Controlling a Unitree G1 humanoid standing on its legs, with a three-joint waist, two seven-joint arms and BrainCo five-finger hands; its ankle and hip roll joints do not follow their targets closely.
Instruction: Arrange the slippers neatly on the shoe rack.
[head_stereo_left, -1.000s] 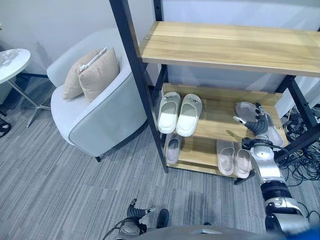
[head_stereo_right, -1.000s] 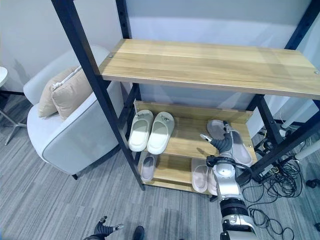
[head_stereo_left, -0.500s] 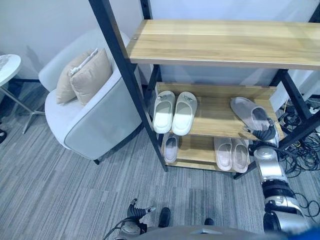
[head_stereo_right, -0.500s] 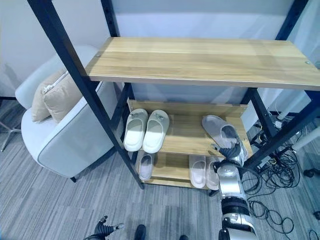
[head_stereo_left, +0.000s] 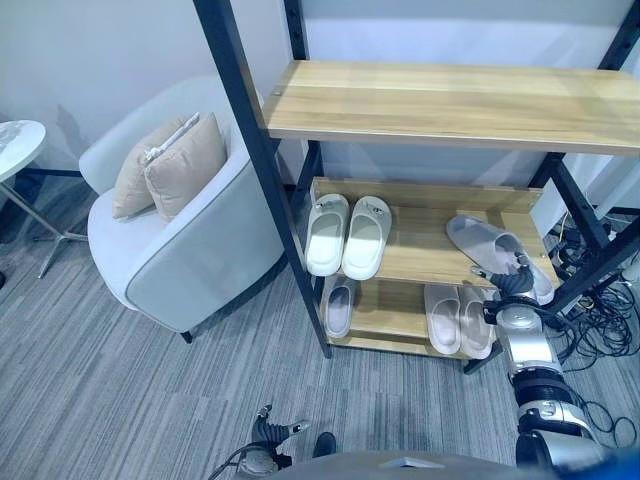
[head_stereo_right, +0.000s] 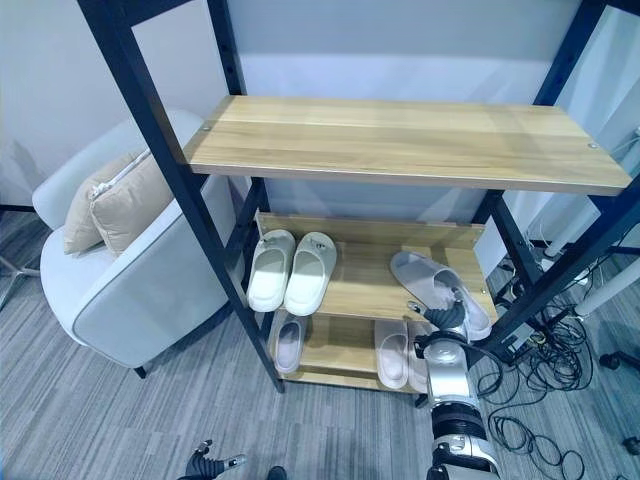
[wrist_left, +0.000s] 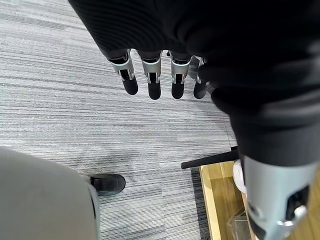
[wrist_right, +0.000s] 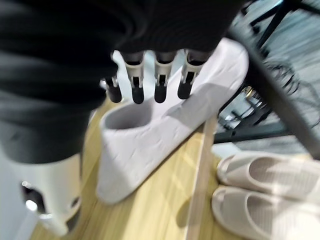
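The shoe rack has wooden shelves in a black frame. On its middle shelf a white pair of slippers stands at the left, and a single grey slipper lies slanted at the right. My right hand hovers at the shelf's front edge by that slipper's near end, open; its straight fingers hang just over the grey slipper and hold nothing. The bottom shelf carries a small grey slipper and a beige pair. My left hand hangs low over the carpet, fingers straight.
A grey armchair with two tan cushions stands left of the rack. A round white side table is at the far left. The rack's black posts frame the shelves. Loose cables lie on the floor at the right.
The camera has shifted. My right hand stayed open, moved down by the grey slipper on the middle shelf and drew back to the shelf's front edge.
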